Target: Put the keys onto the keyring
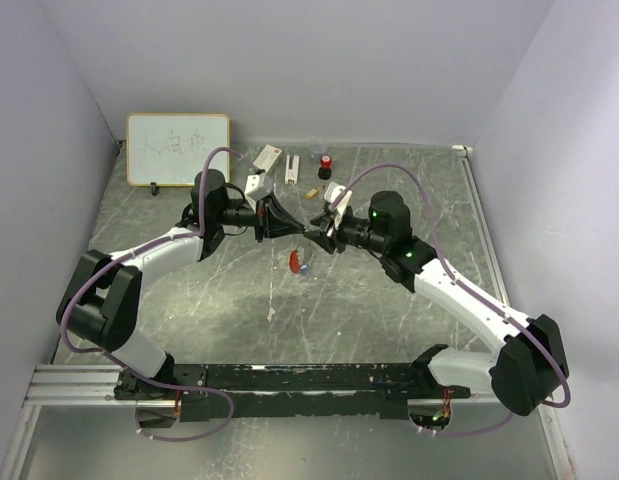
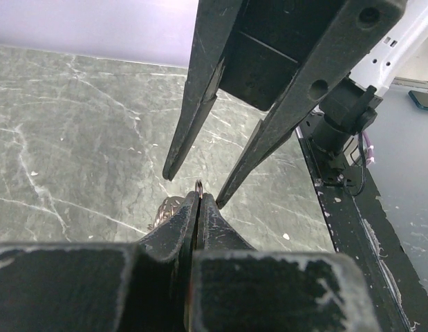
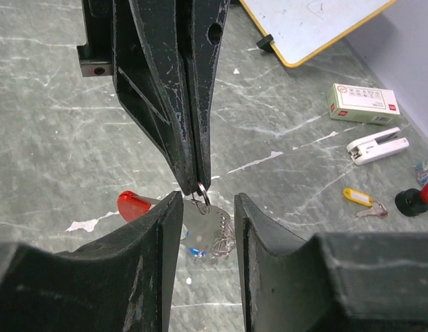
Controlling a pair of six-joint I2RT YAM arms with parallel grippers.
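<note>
Finding 1: the left gripper [image 2: 199, 199] is pressed together, its tips clamped on the small wire loop at the top of the keyring [image 3: 215, 234]. The keyring hangs in the air below those tips, above the middle of the surface [image 1: 239, 310].

Finding 2: the right gripper [image 3: 207, 202] faces the left one tip to tip. Its fingers [image 3: 165, 235] stand apart, one on either side of the hanging bunch, just below the left gripper's tips. I cannot tell whether either finger touches the loop or the bunch.

Finding 3: the red tag [image 3: 133, 205] sticks out sideways from the bunch, past the right gripper's finger. The blue-headed key [image 3: 193, 250] hangs low in the same bunch, between the right gripper's fingers. I cannot tell from my views whether it is threaded on the chain or only hanging against it.

Finding 4: the tan-gold key [image 3: 359, 198] lies flat on the surface toward the back, well apart from both grippers and touched by neither.

Finding 5: at the back of the surface I note a whiteboard [image 1: 177, 148] leaning on the wall, a white box with a red mark [image 1: 267, 156], a white stapler-like item [image 1: 290, 168] and a small red-and-black cylinder [image 1: 326, 160]. The cylinder stands near the tan-gold key.
</note>
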